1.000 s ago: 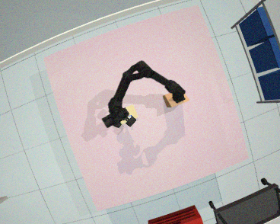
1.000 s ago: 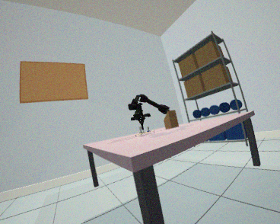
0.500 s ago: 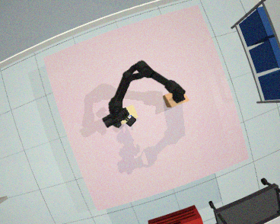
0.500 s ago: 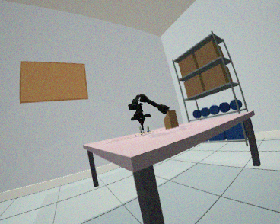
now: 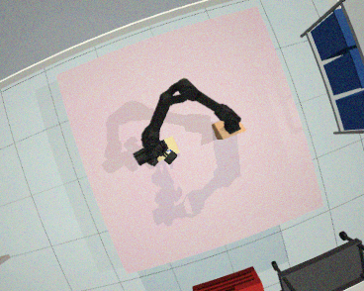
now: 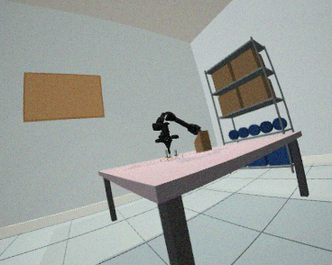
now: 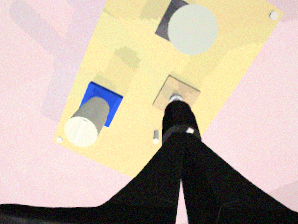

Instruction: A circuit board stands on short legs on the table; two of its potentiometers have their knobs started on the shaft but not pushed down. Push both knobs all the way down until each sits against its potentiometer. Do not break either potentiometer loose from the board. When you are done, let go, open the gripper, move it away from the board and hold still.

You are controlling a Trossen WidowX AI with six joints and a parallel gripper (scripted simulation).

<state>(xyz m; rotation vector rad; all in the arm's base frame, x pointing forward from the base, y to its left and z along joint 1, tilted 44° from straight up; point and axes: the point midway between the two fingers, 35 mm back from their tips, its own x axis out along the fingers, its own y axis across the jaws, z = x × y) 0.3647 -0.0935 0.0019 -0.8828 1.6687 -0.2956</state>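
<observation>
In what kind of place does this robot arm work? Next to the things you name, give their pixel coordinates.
Probably a storage room or workshop: a metal shelf unit (image 6: 215, 103) holds brown boxes (image 6: 255, 90), a board (image 6: 63, 96) hangs on the wall, and the arm (image 5: 158, 116) (image 6: 180, 123) works at a pink-topped table (image 5: 265, 188) (image 6: 156, 176).

1. the hand (image 7: 181, 141) looks matt black, like smooth plastic, with one small pale glint near its tips.
2. the circuit board (image 7: 135, 75) beneath the hand looks flat and matt yellow.
3. the grey knob (image 7: 89, 122) beside the hand looks like smooth plastic, with a paler, plain end.
4. the blue block (image 7: 114, 102) under that knob looks like matt plastic.
5. the pale disc (image 7: 193, 29) beyond the hand's tips looks smooth and matt.
6. the pink surface (image 5: 265, 168) (image 6: 170, 171) (image 7: 255, 110) around the board looks matt; its material cannot be told.
</observation>
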